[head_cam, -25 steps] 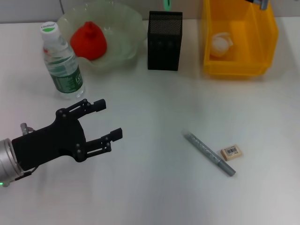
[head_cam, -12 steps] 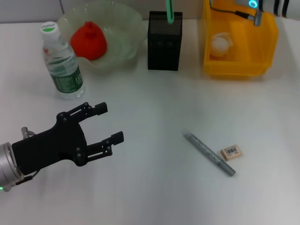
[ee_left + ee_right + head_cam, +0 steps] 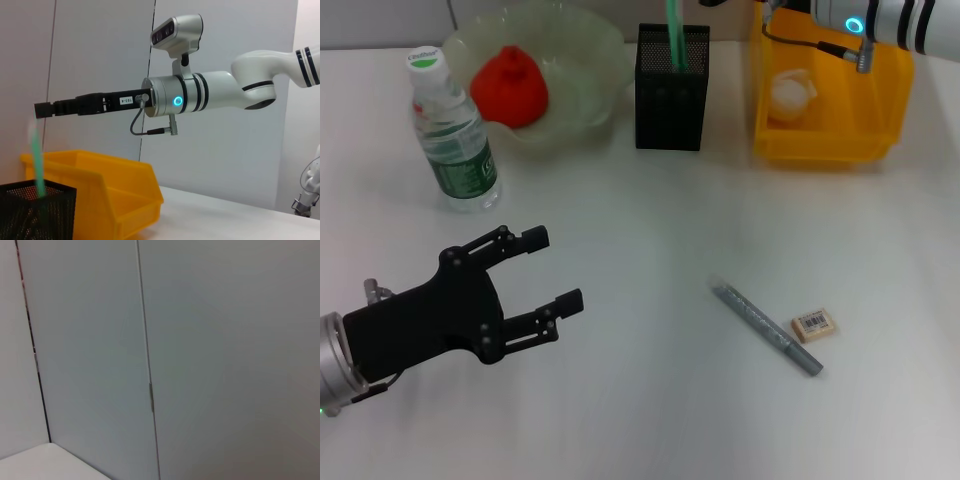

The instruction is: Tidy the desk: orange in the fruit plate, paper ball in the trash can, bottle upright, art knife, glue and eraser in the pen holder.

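Green art knife (image 3: 673, 30) stood in the pen holder (image 3: 670, 88), top centre; right gripper (image 3: 45, 109) above it, jaw state indiscernible. Left gripper (image 3: 545, 270), lower left, spread open.

Orange (image 3: 509, 87) in fruit plate (image 3: 590, 45), paper ball (image 3: 791, 94) in trash can (image 3: 880, 110), bottle (image 3: 451, 131) upright

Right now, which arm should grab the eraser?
Probably right. The eraser lies on the robot's right, beside the grey stick. The right gripper is over the pen holder; the left gripper, jaws open, hovers far left.
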You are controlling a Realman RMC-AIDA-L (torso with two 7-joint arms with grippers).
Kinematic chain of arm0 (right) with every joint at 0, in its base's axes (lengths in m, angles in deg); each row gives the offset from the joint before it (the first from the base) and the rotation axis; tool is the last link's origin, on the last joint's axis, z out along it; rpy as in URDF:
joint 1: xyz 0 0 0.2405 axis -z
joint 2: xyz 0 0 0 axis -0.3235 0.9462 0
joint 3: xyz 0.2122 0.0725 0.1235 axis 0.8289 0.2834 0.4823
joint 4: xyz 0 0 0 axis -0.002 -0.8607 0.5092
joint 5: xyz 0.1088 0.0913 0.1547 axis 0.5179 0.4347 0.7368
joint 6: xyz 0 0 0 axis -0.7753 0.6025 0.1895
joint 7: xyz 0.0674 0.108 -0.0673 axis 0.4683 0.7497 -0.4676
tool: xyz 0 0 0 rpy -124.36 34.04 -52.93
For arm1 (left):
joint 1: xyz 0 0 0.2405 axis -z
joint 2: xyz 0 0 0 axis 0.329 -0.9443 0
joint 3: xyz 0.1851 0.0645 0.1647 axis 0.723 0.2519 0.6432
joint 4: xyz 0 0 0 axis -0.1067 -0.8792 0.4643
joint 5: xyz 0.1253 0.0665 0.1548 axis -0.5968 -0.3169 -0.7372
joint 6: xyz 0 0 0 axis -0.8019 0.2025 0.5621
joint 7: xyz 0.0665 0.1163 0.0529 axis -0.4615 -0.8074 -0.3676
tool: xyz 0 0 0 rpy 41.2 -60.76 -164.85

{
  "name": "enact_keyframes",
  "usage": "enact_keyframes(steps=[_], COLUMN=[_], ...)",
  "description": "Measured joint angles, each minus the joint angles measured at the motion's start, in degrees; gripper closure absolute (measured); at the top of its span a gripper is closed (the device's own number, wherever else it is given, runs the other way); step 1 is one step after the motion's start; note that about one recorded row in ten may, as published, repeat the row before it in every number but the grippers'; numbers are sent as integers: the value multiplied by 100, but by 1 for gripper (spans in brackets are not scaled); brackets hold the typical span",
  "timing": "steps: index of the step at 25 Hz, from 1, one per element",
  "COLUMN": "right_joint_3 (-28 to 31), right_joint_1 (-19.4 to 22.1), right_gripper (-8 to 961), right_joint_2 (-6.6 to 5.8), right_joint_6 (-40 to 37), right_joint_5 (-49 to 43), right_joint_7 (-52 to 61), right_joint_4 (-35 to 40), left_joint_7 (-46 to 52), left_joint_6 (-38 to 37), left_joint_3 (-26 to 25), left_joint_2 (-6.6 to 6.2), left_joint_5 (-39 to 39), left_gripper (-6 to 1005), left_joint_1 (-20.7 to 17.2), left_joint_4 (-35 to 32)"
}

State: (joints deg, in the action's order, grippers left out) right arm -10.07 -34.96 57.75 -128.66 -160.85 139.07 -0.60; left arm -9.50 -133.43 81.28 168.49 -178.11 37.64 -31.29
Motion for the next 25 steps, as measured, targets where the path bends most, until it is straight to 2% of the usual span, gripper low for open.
enact_keyframes(steps=[1, 11, 12, 16, 19, 21, 23, 25], right_joint_3=[0, 49, 50, -18, -213, -409, -571, -579], right_joint_1=[8, 67, 106, 408, 711, 858, 934, 920], right_gripper=[779, 410, 371, 354, 350, 351, 351, 352], right_joint_2=[2, 9, 9, -30, -158, -316, -524, -637], right_joint_6=[1, -92, -235, -1202, -2215, -2876, -3624, -4248], right_joint_5=[0, 46, 117, 217, -73, -302, -717, -1236], right_joint_7=[4, 35, 42, 422, 1115, 1592, 2067, 2323], right_joint_4=[-8, 5, 61, 695, 1526, 2010, 2452, 2753], left_joint_7=[0, -22, -22, -24, -24, -29, -31, -32], left_joint_6=[0, 0, -1, -32, -41, -40, -41, -48], left_joint_3=[0, 0, 0, 0, 0, 1, 11, 55], left_joint_2=[0, -14, -14, -15, -14, -15, -24, -34], left_joint_5=[0, -31, -31, -31, -33, -37, -43, -64], left_gripper=[186, 186, 186, 186, 186, 186, 186, 186], left_joint_1=[0, 0, 0, 2, 3, 3, 3, 0], left_joint_4=[0, 0, 0, 0, -2, -15, -34, -58])
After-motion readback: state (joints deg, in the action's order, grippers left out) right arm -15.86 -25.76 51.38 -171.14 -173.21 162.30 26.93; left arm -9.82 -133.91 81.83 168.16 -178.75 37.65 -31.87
